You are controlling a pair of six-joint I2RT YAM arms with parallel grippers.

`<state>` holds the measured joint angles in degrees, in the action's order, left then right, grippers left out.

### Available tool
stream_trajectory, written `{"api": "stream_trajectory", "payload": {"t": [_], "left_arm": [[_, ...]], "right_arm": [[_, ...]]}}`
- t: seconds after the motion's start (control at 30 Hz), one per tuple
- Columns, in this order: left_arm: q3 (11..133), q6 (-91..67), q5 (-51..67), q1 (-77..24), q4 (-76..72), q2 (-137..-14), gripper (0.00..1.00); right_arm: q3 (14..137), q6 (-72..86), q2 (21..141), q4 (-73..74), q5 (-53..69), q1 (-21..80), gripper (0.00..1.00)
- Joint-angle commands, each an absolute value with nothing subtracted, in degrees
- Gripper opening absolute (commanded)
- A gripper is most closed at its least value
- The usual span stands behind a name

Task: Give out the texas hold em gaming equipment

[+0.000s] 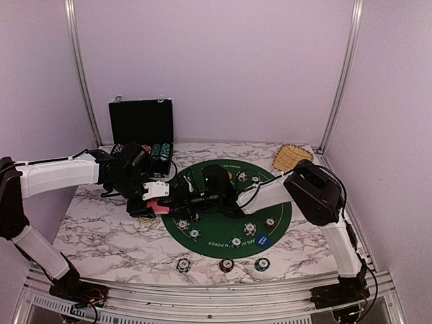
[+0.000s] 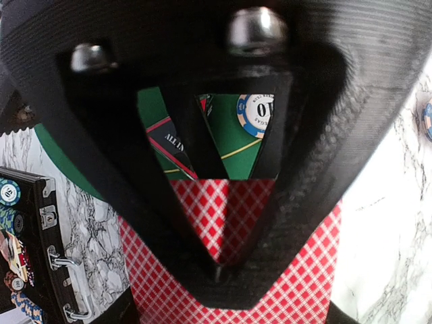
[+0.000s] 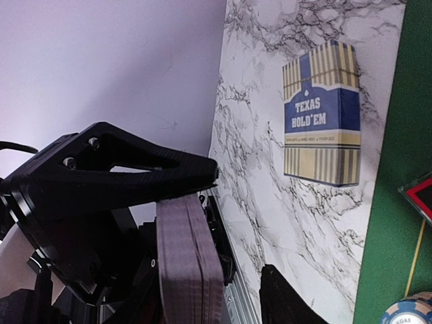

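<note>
Gripping the deck of red-backed cards (image 2: 223,216) in my closed left pincer (image 1: 156,193) at the left edge of the green mat (image 1: 282,214); my right pincer (image 1: 185,197) is partly open.

Matt mat (image 1: 216,233), marbled table (image 1: 101,229), paper cards (image 2: 297,283)

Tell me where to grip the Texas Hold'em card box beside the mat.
Come straight down on the card box and close the jaws across its two long edges at mid-length: it lies flat on the marble, so only that narrower span is offered.
</note>
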<state>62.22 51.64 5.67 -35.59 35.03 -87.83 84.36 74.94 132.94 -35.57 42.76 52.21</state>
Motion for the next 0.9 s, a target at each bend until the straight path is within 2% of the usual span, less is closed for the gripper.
{"api": "stream_trajectory", "payload": {"t": [0.0, 0.87], "left_arm": [[64.55, 50.96, 6.20, -35.77, 35.78, -87.99, 0.26], [64.34, 49.74, 3.55, -35.77, 35.73, -89.32, 0.19]], "right_arm": [[84.08, 73.34, 130.19, -33.91, 43.48, 51.76, 0.46], [79.51, 72.35, 125.49, -34.39, 43.42, 50.35, 0.35]]}}
